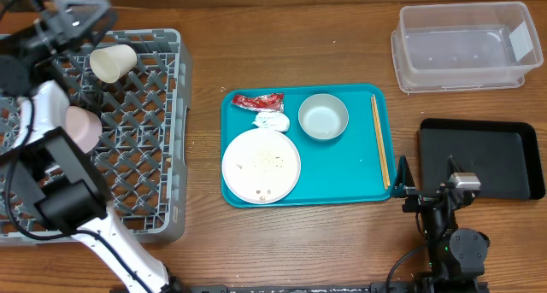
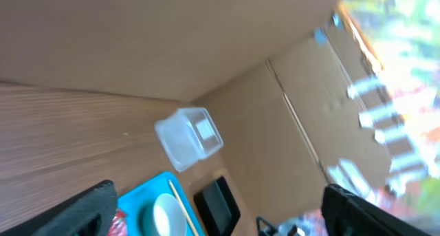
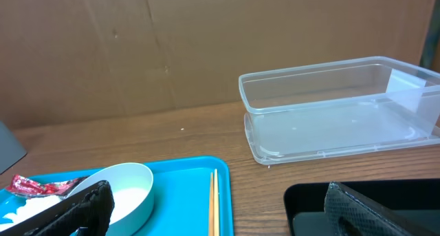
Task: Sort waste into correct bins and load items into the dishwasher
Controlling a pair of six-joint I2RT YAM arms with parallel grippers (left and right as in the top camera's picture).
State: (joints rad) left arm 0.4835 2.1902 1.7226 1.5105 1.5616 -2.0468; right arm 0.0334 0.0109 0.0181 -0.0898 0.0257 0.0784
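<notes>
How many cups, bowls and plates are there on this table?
Cups: 2, the white cup and the pink cup in the dish rack
Bowls: 1, the small white bowl
Plates: 1, the white plate
Total: 4

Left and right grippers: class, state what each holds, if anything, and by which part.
Nothing is held. The left gripper and the right gripper both stand open, nothing between their fingers.
</notes>
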